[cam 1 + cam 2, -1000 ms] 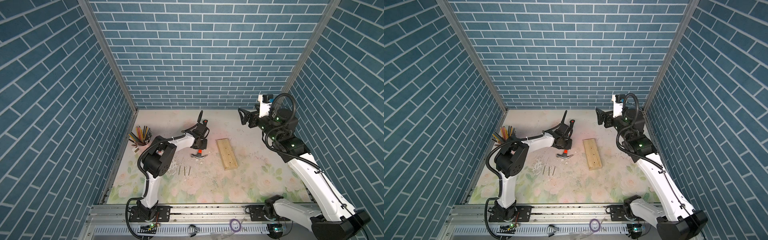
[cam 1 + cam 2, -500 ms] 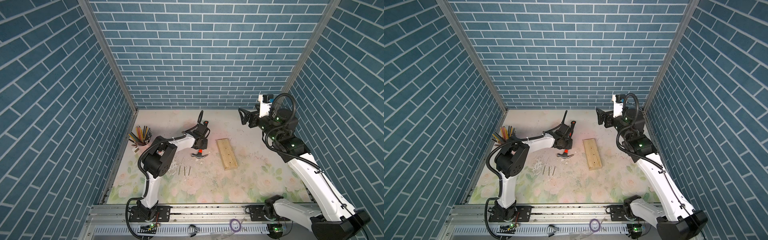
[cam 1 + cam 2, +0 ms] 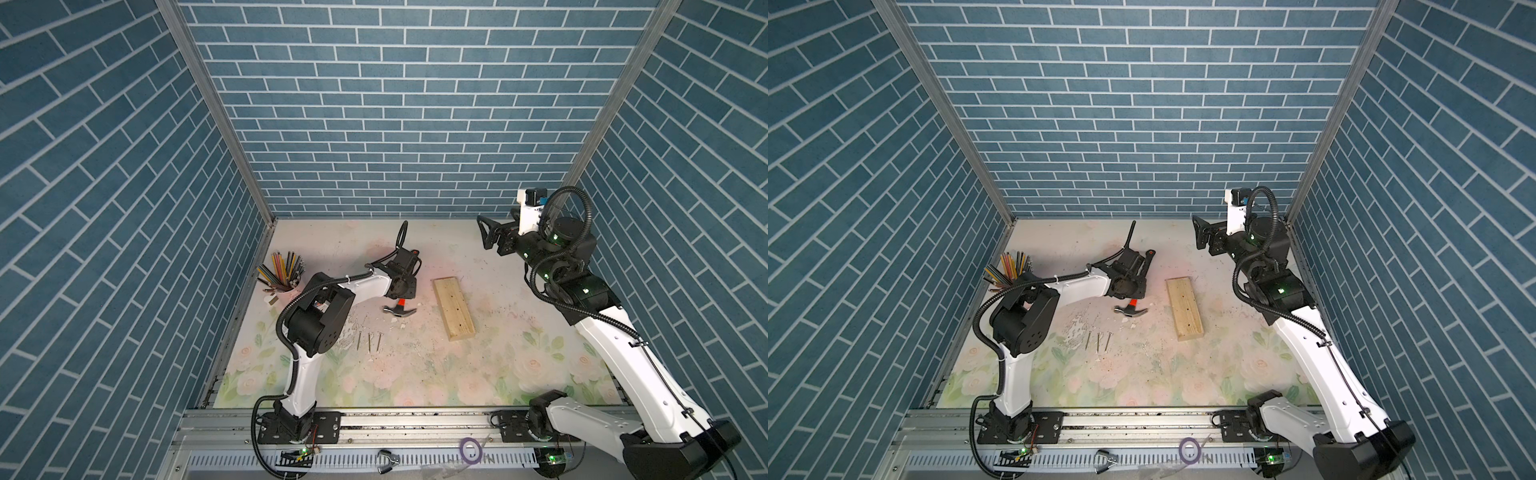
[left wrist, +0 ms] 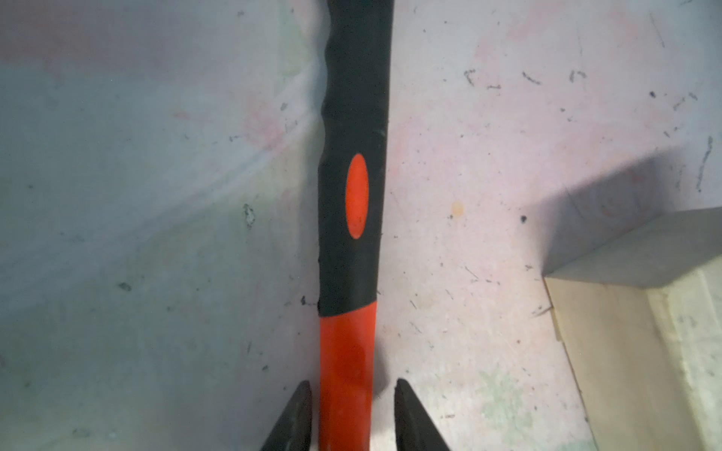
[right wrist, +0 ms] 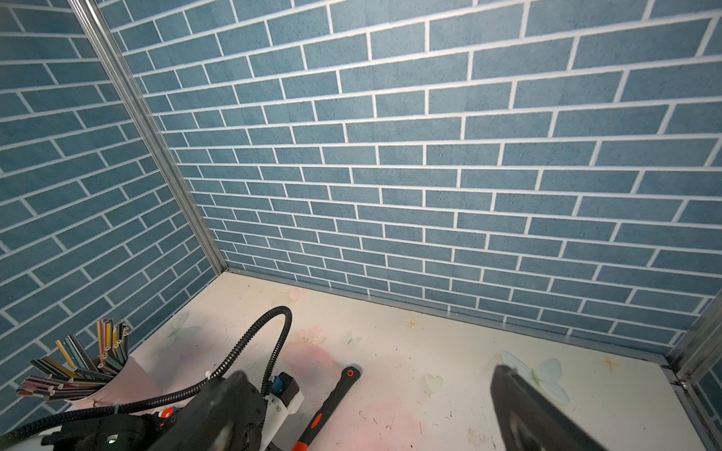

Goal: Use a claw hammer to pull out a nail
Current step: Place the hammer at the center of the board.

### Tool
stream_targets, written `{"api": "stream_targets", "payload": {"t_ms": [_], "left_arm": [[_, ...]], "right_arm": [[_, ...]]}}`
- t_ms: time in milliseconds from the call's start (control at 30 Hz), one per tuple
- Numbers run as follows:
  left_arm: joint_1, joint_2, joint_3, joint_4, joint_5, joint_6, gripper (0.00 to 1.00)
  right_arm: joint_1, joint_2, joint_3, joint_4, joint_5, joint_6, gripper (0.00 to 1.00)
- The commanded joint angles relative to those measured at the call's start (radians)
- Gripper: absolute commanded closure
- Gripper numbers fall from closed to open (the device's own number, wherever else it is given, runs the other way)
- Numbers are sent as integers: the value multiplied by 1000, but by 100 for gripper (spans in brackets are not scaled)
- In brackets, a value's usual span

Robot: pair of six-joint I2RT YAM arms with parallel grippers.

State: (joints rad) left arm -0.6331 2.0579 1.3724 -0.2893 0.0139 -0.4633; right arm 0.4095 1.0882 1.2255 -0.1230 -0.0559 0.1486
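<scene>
claw hammer (image 4: 352, 234) handle between left pincer (image 4: 351, 394) tips, jaws parted

My left gripper (image 3: 402, 289) covers the handle's middle on the claw hammer (image 3: 400, 309) in both top views. My left wrist view cuts off its head. Any nail in the wood block (image 3: 454, 308) is too small to tell.

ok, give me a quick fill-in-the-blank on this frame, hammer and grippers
1. The left gripper, jaws open, straddles the claw hammer's ____.
2. ____ loose nails lie on the table near the hammer's head.
3. The right gripper, raised above the table, holds ____.
Missing: handle; three; nothing.
</scene>
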Motion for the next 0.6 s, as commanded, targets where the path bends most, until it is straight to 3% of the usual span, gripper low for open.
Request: {"api": "stream_targets", "payload": {"t_ms": [0,167,200,233,267,567], "left_arm": [[-2,6,-34,-56,-24,-5,53],[-5,-61,-43,-30,-40,11,39],[-5,-82,-51,-18,-46,17,34],[-6,-106,-59,-4,-47,24,20],[-7,-127,-67,8,-54,27,14],[-7,-355,-194,162,-117,81,13]], "right_arm": [[-6,-1,6,3,5,-28,4],[-6,5,5,6,4,-27,4],[-5,6,5,6,4,-27,4],[-5,7,4,8,4,-27,4],[-5,8,3,9,4,-27,4],[-12,20,-18,32,43,-34,4]]}}
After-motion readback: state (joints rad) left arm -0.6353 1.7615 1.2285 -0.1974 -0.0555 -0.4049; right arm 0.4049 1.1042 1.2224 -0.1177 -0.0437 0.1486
